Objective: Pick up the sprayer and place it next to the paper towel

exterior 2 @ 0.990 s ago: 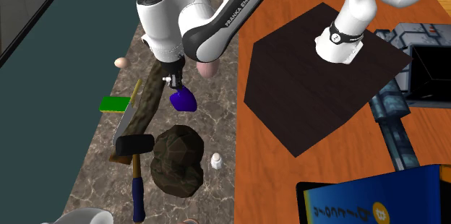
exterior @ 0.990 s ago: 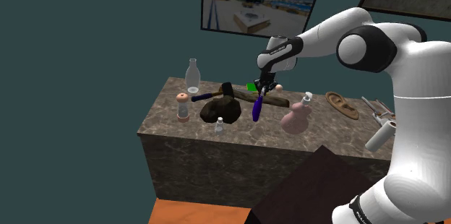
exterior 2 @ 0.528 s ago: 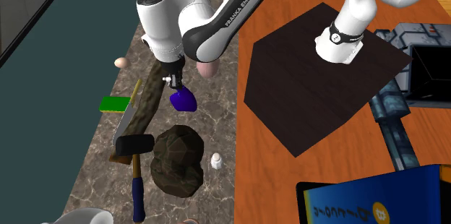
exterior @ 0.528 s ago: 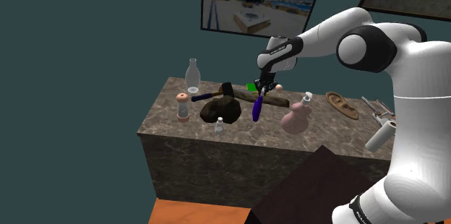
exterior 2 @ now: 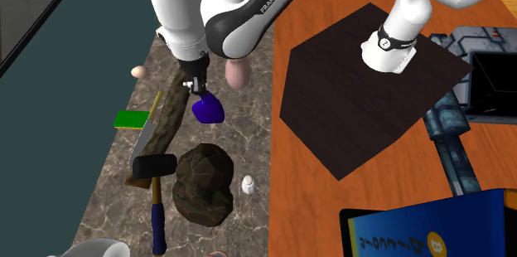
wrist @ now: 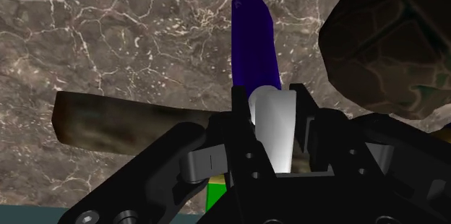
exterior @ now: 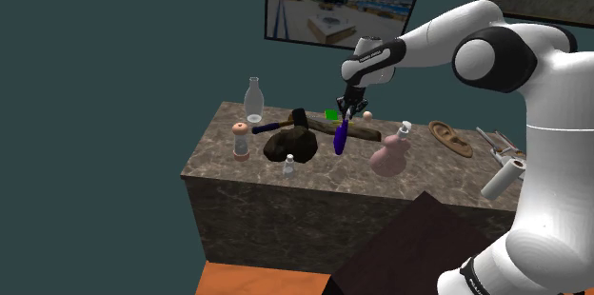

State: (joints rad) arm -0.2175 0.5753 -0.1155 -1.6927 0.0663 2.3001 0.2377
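Observation:
The sprayer (exterior: 339,139) is a dark blue bottle with a white head. It hangs head up above the marbled counter (exterior: 219,165), clear of the surface. My gripper (exterior: 346,119) is shut on the white head, and the blue body points down and away from it (wrist: 253,42). In the second exterior view the sprayer (exterior 2: 207,109) hangs under the gripper (exterior 2: 197,88), beside a long dark plank (exterior 2: 170,114). The paper towel (exterior: 502,179) is a white roll at the counter's end on the shoulder view's right, far from the gripper.
A pink bottle (exterior: 389,155) stands between the sprayer and the paper towel. A dark lumpy object (exterior: 291,144), a hammer (exterior: 276,127), a clear bottle (exterior: 253,98) and a small shaker (exterior: 288,165) sit toward the shoulder view's left. A brown ear-shaped item (exterior: 449,138) lies further right.
The arm has risen a little, lifting the gripper and the sprayer slightly higher above the counter. Nothing on the counter has shifted.

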